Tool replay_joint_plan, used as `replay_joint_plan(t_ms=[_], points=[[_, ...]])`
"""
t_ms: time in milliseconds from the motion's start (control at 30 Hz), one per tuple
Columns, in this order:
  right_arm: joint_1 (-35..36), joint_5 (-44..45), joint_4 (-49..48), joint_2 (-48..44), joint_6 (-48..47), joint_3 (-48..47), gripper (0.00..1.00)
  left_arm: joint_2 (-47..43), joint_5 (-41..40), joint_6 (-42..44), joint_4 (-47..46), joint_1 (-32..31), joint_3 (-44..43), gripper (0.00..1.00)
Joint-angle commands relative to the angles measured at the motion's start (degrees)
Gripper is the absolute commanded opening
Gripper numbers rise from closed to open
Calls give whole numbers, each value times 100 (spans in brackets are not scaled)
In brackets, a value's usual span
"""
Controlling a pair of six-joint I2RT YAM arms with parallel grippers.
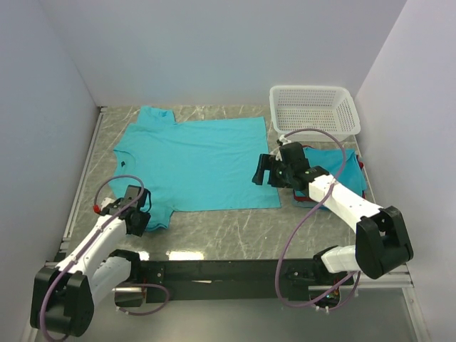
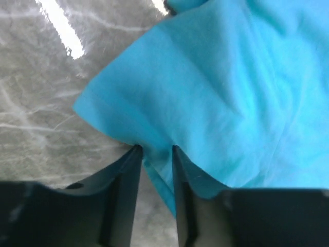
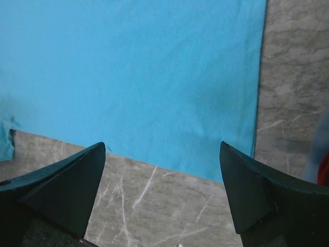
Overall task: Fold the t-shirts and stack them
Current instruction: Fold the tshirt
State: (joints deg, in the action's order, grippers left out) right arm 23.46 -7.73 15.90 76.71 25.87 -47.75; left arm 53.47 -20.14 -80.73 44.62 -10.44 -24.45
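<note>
Left wrist view is showing the left fingers [image 2: 123, 190] pinching the near sleeve of the shirt [image 1: 203, 160] lying flat on the tabletop [image 1: 235, 228], while the right wrist view shows the right fingers [image 3: 67, 180] hovering wide open above its right hem, likely readying a fold.

From above, the right arm [image 1: 342, 199] covers most of the folded stack [image 1: 333, 158], so we cannot count its shirts. The teal t-shirt [image 2: 231, 92] runs off the left wrist view's top and right, its sleeve edge lost inside the left hand [image 2: 155, 150].
</note>
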Motion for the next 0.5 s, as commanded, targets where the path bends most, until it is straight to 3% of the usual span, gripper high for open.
replay_joint_plan(t_ms=[0, 33, 167, 467], points=[[-44, 78, -17, -68, -64, 64, 98, 347, -253, -92, -182, 42, 81, 35], [-52, 87, -8, -77, -64, 64, 98, 374, -236, -66, -182, 42, 72, 33], [-61, 148, 27, -68, -47, 90, 98, 190, -174, -13, -173, 42, 124, 0], [-44, 658, 730, -410, 216, 441, 98, -1128, -508, -57, 310, 42, -174, 1]])
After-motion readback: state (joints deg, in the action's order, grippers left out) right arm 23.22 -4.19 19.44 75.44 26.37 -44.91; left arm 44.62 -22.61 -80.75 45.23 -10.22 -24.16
